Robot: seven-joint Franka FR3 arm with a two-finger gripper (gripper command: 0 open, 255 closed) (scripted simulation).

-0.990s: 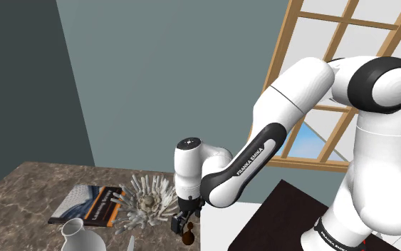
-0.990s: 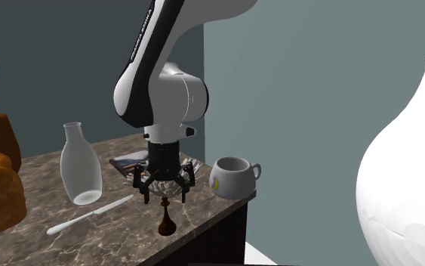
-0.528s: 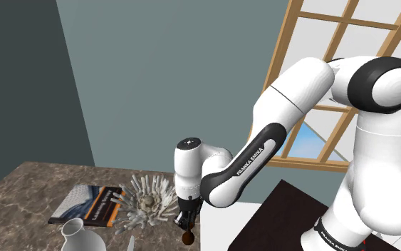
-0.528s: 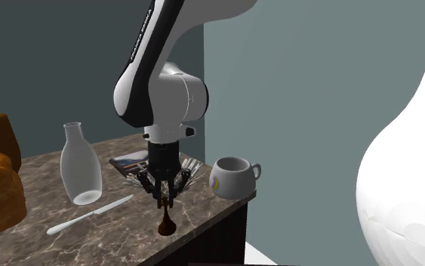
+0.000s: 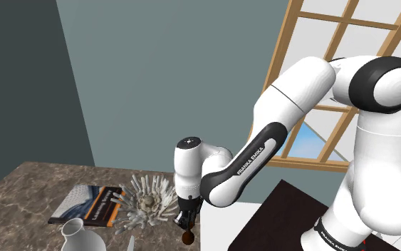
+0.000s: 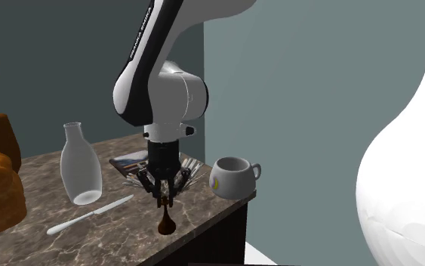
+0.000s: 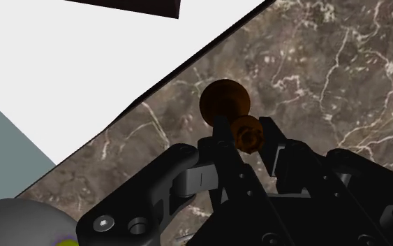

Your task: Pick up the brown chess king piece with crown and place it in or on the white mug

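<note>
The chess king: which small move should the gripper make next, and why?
Probably lift straight up. The gripper is shut on the top of the brown chess king, whose base is low at the marble tabletop, and the white mug has a higher rim.

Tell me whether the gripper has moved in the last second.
Yes. The gripper has closed inward onto the chess piece; against the mug, its height looks unchanged.

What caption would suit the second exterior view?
Black pincer clasping a brown chess king over a marbled table, white mug close by.
</note>
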